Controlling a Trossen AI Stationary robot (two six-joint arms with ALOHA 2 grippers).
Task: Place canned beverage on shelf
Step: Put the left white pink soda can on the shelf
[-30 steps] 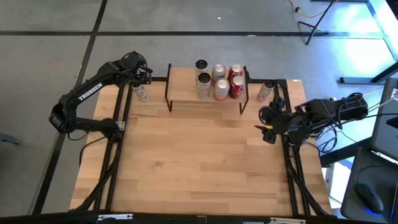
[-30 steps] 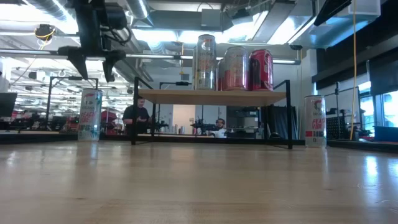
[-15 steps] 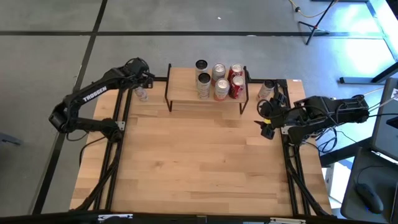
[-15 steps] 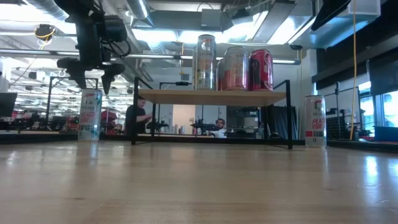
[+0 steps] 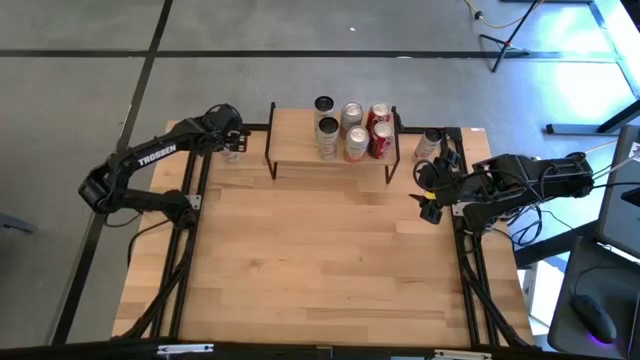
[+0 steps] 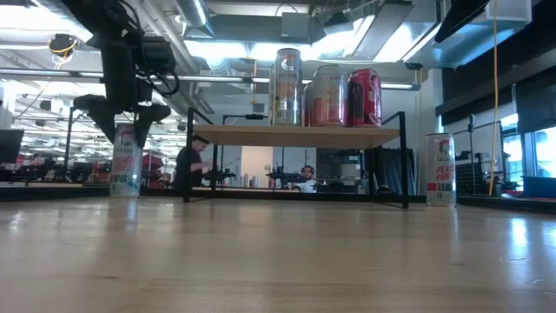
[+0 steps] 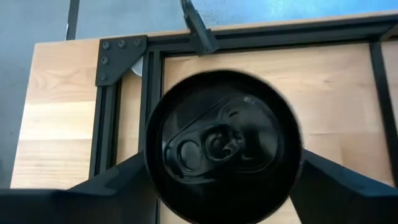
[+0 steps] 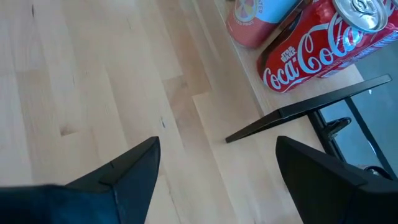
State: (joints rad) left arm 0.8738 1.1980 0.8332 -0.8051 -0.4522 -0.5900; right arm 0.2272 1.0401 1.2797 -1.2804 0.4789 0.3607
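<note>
A white can with red and teal print (image 6: pixel 126 161) stands upright on the table's far left, beside the shelf (image 6: pixel 295 136). Its dark top (image 7: pixel 224 143) fills the left wrist view. My left gripper (image 6: pixel 126 126) is open above it, one finger on each side of the can's upper end; I cannot tell whether they touch it. In the high view my left gripper (image 5: pixel 230 145) covers most of the can. The shelf (image 5: pixel 300 150) holds several cans. My right gripper (image 5: pixel 428 195) is open and empty at the table's right, near the shelf's right leg.
Several cans (image 5: pixel 350 130) stand on the shelf's top, among them a red Coca-Cola can (image 8: pixel 311 53). Another can (image 5: pixel 428 143) (image 6: pixel 440 169) stands on the table right of the shelf. People show in the room behind the table (image 6: pixel 187 165). The tabletop's near half (image 5: pixel 320 260) is bare wood.
My left gripper has come down over the white can at the table's far left, still open, until its fingers stand on either side of the can's top. My right gripper has shifted a little toward the far edge. The can has not moved.
</note>
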